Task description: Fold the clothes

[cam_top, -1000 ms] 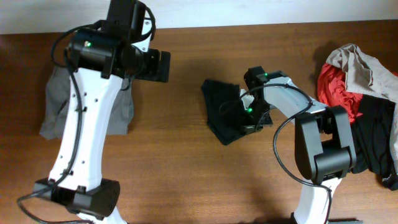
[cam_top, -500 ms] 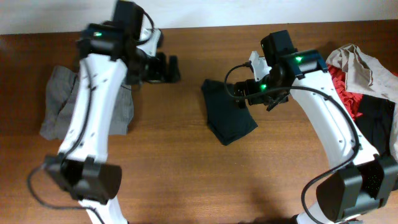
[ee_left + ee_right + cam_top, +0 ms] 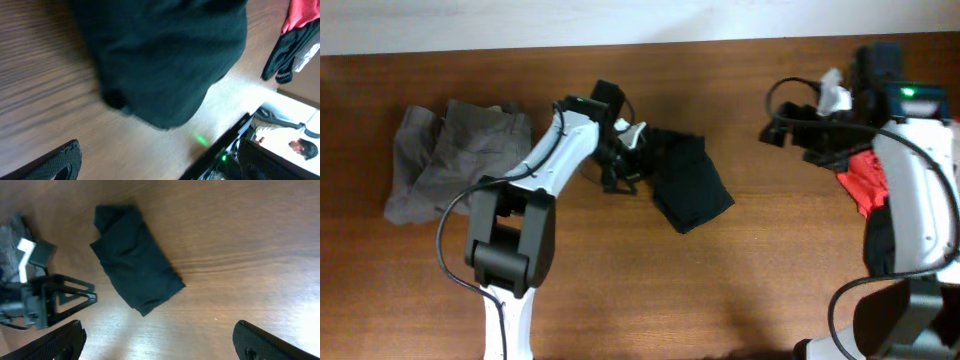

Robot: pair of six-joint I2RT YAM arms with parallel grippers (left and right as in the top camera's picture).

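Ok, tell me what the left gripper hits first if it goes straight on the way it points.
The folded black garment. The left gripper, jaws open, points straight at its near edge, and the wrist view shows that dark cloth right ahead. Height is hard to judge, so it might skim over the top.

- The right arm (image 3: 912, 195) hides most of the red cloth (image 3: 860, 185).
- From the left wrist, the black shirt (image 3: 165, 55) is blurred and cut by the top edge.
- The grey trousers (image 3: 7, 239) run off the left edge.
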